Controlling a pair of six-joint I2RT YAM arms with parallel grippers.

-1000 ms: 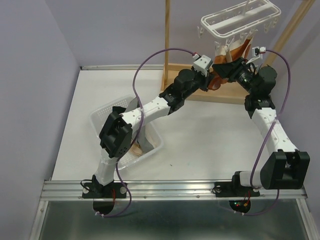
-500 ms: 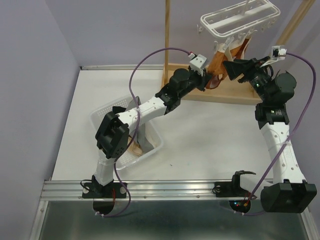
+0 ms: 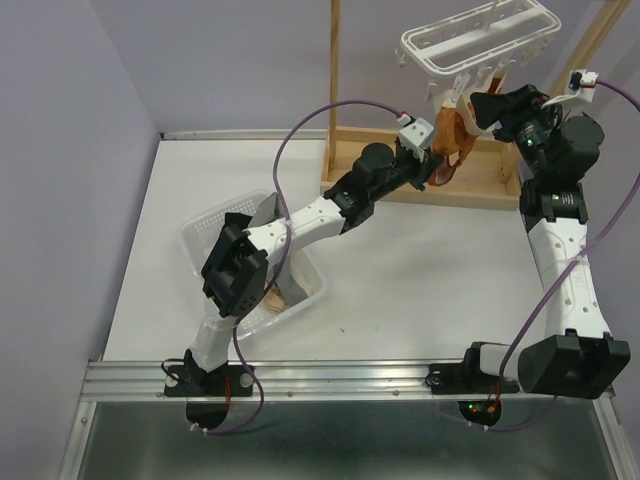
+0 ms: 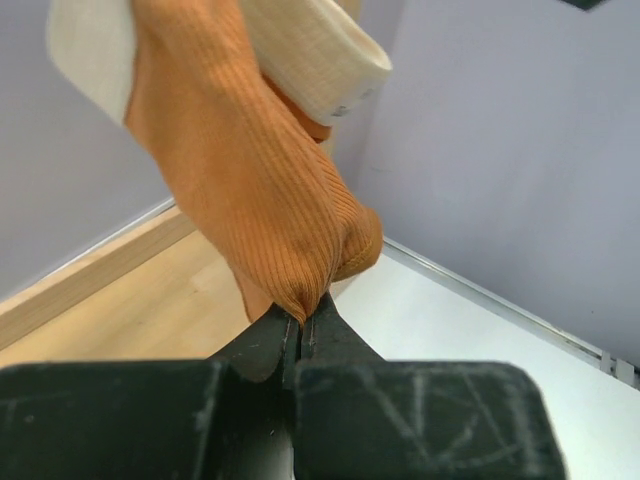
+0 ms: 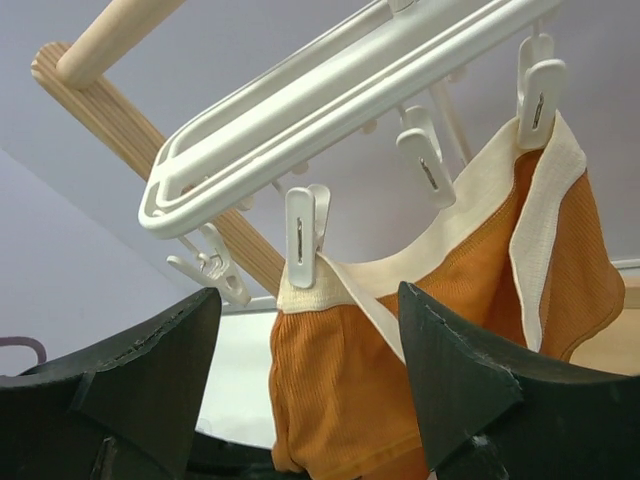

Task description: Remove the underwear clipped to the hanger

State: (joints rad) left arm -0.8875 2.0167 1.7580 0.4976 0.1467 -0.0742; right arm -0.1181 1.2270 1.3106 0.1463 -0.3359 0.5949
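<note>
Our left claw (image 4: 300, 325) pinches the lower tip of the rust-orange underwear (image 4: 250, 190), clipped by pegs (image 5: 303, 235) to the white hanger (image 5: 330, 90) just above our spread right claw (image 5: 308, 300), which next should squeeze a peg, we judge.

Top view: even, soft light from overhead, no hard glare. White surface (image 3: 400, 280) is bright, shadows under the arms faint and diffuse. Metal rail (image 3: 350, 375) has a dull sheen only.

Left wrist cam: left gripper (image 4: 303, 325) body in fg is dark and blurred; underwear (image 4: 255, 190) ribs sharp, bg walls soft.

Right wrist cam: hanger (image 5: 330, 110) well lit and crisp; right gripper (image 5: 305, 300) fingers near-black, little detail.
</note>
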